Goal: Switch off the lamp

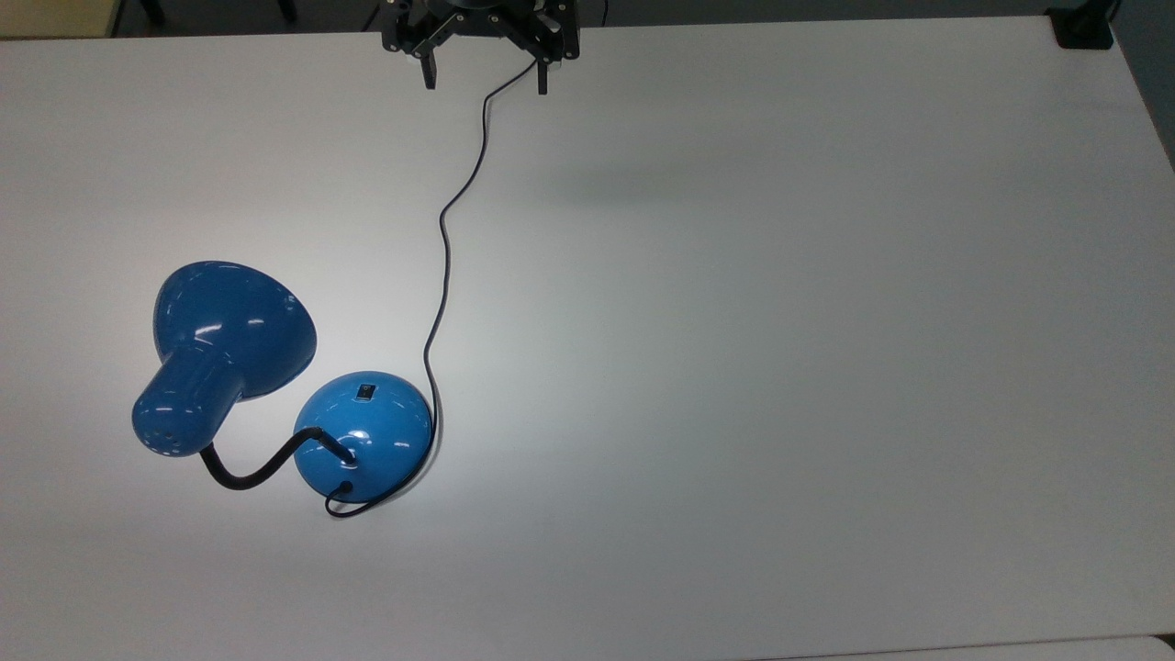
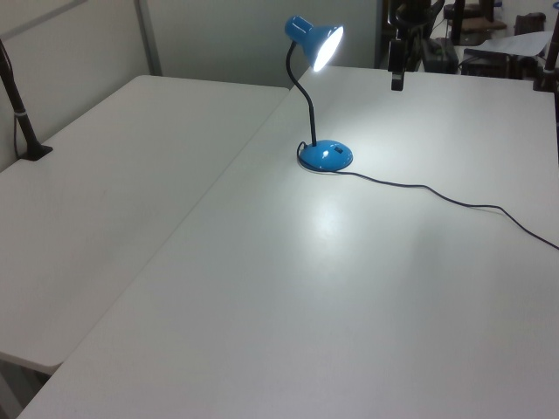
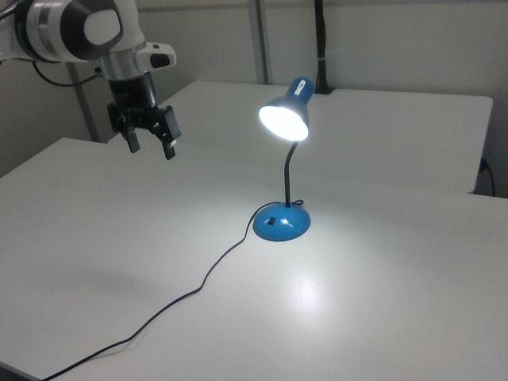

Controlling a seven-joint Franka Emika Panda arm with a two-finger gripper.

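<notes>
While the tool (image 3: 151, 143) hangs open far away, the lamp (image 3: 282, 222) looks smooth, slippery; press its little black switch (image 1: 365, 393), don't grab.

lamp (image 1: 363, 436) on table (image 1: 780, 367), top view's left | cord (image 1: 443, 248) runs from base to top view's far edge | gripper (image 1: 484, 78) above table at far edge, well apart from lamp

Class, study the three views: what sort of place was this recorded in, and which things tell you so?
Probably a robotics lab or test room. A robot arm's gripper hangs open above a wide white table that carries just a lit blue lamp, and a black clamp-mounted pole stands at a neighbouring table's edge.
</notes>
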